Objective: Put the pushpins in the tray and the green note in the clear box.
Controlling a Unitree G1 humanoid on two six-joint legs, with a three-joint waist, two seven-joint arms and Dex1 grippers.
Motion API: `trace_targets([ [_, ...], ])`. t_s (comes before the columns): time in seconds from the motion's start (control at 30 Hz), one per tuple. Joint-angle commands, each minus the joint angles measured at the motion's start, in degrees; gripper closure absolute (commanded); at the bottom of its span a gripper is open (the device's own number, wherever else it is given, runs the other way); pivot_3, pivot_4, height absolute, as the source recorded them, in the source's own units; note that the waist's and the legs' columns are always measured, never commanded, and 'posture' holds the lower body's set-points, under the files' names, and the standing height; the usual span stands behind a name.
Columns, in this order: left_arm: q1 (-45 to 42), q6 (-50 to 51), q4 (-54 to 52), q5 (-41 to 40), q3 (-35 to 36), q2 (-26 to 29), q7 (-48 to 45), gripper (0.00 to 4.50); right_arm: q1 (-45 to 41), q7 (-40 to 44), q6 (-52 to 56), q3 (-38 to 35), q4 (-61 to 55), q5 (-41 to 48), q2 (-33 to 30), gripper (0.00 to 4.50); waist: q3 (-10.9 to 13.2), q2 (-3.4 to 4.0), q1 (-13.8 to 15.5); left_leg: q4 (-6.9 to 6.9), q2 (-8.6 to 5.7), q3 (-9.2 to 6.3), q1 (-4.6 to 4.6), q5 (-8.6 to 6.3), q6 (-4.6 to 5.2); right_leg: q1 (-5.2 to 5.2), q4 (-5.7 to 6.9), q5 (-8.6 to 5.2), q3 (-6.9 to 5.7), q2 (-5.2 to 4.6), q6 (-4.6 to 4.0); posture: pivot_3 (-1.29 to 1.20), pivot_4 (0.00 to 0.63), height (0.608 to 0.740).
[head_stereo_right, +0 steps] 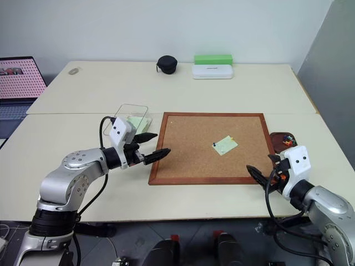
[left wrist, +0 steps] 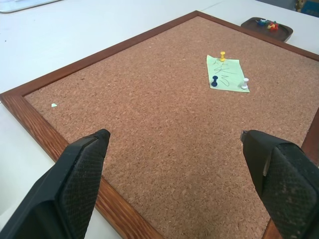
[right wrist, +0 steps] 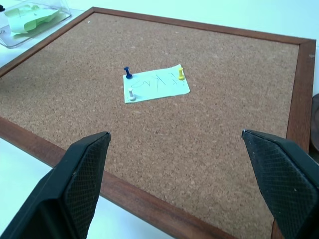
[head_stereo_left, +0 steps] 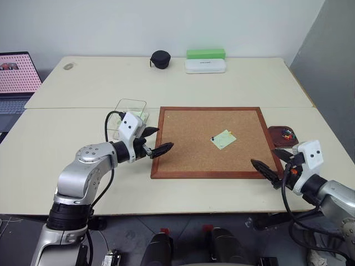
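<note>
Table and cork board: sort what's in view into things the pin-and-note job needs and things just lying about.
Job:
- green note, pinned to the board
- blue, yellow and white pushpins in it
- tray, pins inside
- clear box
- cork board

Lying about:
- white case
- green block
- black pouch
- laptop

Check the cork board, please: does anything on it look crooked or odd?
The green note sits askew, turned against the cork board frame. Three pushpins, blue, yellow and white, pin it; the fourth corner has none.
</note>
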Motion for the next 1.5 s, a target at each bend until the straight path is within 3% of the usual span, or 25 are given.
trace_targets([
  [0.03, -0.6, -0.7, -1.9, 0.6, -0.7, 0.4, 0.2, 0.01, -0.6, 0.7, -1.2, -0.3, -0.3, 0.0, -0.8, 0.03, 0.0, 0.00, 0.0, 0.00, 0.00, 0.00, 0.00, 0.00, 0.00, 0.00, 0.00, 0.00, 0.00, 0.00, 0.00, 0.00, 0.150, 0.740],
  [0.8, -2.0, 1.1, -0.7, -1.2, -0.3, -1.9, 1.2, 0.01, -2.4, -1.2, -2.1, 1.0, 0.1, -1.2, -0.5, 0.03, 0.0, 0.00, 0.0, 0.00, 0.00, 0.01, 0.00, 0.00, 0.00, 0.00, 0.01, 0.00, 0.01, 0.00, 0.00, 0.00, 0.150, 0.740],
  [1.0, -2.1, 0.6, -1.0, -1.5, -2.4, -4.5, 1.1, 0.01, -6.6, -2.6, -6.0, 6.5, 3.7, -5.9, 1.7, 0.03, 0.0, -0.01, 0.0, 0.01, -0.01, 0.01, 0.00, 0.00, 0.00, 0.00, 0.01, 0.00, 0.01, 0.00, 0.00, 0.00, 0.150, 0.740],
  [1.23, -3.2, -4.6, 3.2, 1.3, -6.9, -13.6, 3.5, 1.26, -14.1, -3.0, -11.7, 14.2, 12.9, -12.6, 5.6, 0.00, 0.0, -0.01, 0.0, 0.06, -0.04, 0.02, -0.01, 0.01, 0.00, 0.01, 0.02, 0.02, 0.03, -0.02, 0.01, 0.00, 0.150, 0.740],
  [1.5, -5.0, -13.5, 11.5, 7.0, -10.7, -16.4, 3.0, 2.74, -22.4, -3.9, -16.5, 18.1, 24.5, -18.2, 10.1, 0.00, 0.0, 0.01, -0.1, 0.05, -0.02, 0.04, 0.03, 0.01, 0.00, 0.00, 0.06, 0.12, 0.05, 0.01, -0.16, 0.00, 0.150, 0.740],
])
